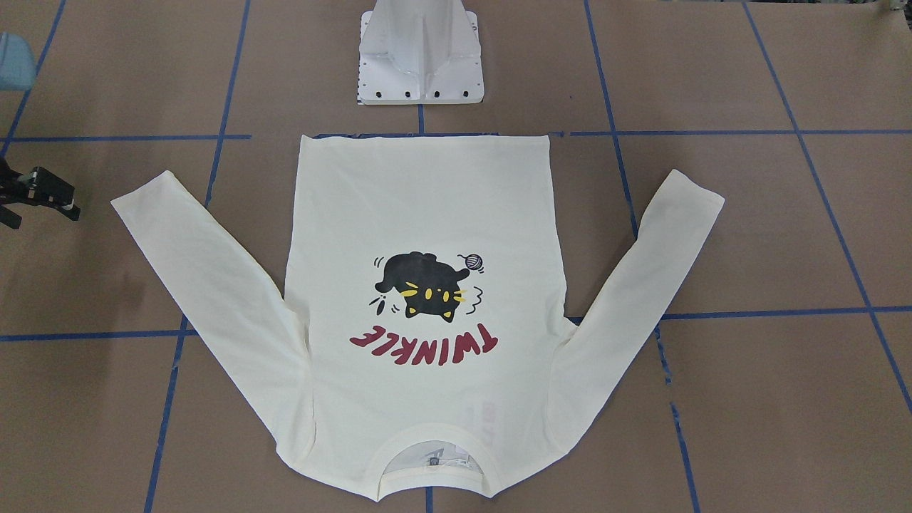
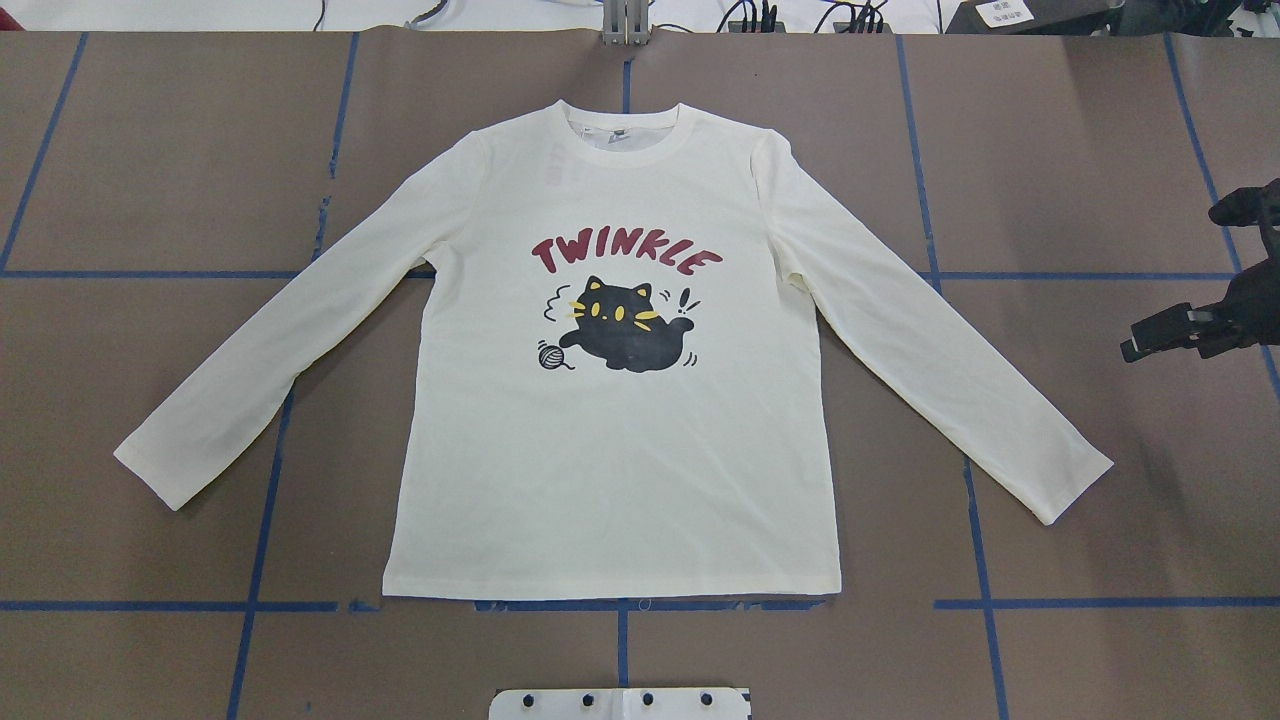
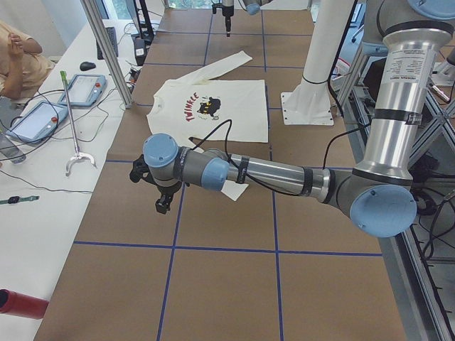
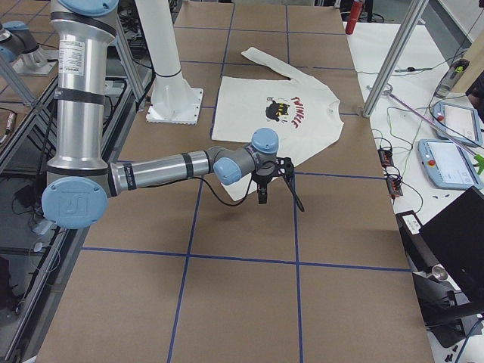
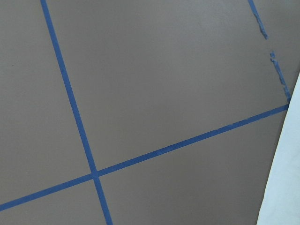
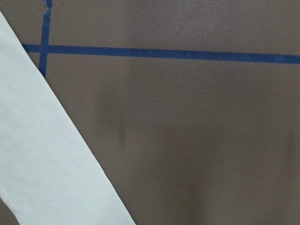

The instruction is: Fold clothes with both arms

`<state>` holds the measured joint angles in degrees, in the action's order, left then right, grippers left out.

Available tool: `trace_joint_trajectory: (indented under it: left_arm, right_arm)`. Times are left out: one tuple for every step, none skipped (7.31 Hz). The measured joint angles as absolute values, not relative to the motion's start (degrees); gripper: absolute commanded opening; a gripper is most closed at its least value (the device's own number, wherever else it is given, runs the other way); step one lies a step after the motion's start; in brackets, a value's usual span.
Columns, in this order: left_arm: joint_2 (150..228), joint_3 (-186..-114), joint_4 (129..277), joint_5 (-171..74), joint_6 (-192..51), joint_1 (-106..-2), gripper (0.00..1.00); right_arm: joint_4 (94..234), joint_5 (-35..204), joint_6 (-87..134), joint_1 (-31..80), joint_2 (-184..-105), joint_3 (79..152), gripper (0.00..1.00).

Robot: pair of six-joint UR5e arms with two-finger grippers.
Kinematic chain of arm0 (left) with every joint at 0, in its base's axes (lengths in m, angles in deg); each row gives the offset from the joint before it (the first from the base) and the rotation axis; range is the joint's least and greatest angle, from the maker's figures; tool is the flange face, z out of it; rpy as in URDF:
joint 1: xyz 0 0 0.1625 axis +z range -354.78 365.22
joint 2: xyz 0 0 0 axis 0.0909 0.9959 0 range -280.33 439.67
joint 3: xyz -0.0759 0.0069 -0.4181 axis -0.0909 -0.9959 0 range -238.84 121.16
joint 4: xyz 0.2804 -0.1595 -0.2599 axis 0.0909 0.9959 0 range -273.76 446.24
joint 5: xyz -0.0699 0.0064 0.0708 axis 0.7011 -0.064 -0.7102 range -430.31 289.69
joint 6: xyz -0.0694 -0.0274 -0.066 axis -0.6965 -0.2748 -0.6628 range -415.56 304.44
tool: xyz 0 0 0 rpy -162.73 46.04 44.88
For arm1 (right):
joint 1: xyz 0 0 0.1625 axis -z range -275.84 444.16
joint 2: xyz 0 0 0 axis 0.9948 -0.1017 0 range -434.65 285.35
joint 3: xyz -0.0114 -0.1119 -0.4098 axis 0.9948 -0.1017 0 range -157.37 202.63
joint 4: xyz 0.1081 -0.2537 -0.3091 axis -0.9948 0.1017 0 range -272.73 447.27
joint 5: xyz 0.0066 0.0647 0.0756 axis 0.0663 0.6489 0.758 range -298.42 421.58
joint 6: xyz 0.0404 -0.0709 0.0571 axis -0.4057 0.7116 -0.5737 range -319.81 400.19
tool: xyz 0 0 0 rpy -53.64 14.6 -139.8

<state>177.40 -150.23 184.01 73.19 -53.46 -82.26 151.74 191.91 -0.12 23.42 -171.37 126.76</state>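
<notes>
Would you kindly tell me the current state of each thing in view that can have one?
T-shirt: unfolded, spread flat, print side up, both sleeves out.
Right tool: open, holding nothing, off the shirt.
Left tool: off the shirt; open.

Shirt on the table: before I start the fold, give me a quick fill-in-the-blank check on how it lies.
1. The shirt lies flat with its printed side facing ____.
2. Its collar points ____ from the robot's white base.
3. The lettering above the black cat is ____ in colour.

Missing words: up; away; red.
</notes>
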Motion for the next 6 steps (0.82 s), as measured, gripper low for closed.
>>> trace_joint_trajectory:
  left_arm:
    - [177.18, -149.38, 186.29, 73.19, -54.15, -82.26, 1.0]
    - [176.83, -148.23, 188.77, 73.28, -54.51, -82.27, 1.0]
    - [176.6, -147.24, 191.17, 73.32, -54.67, -82.26, 1.0]
    - [176.47, -146.46, 192.6, 73.36, -54.71, -82.25, 1.0]
    - [176.45, -146.17, 193.27, 73.38, -54.71, -82.24, 1.0]
    - [176.44, -146.14, 193.55, 73.38, -54.69, -82.24, 1.0]
  right_arm:
    - [146.75, 190.32, -6.96, 25.81, -172.53, 126.71, 0.95]
    - [143.14, 188.34, -13.53, 28.56, -173.25, 126.79, 0.94]
    - [140.54, 185.65, -18.63, 31.74, -173.94, 126.8, 0.94]
    - [139.08, 183.58, -21.87, 34.48, -174.68, 126.73, 0.94]
    - [138.33, 182.52, -23.56, 36.35, -175.62, 126.67, 0.92]
    - [137.84, 182.07, -24.84, 37.63, -176.27, 126.45, 0.89]
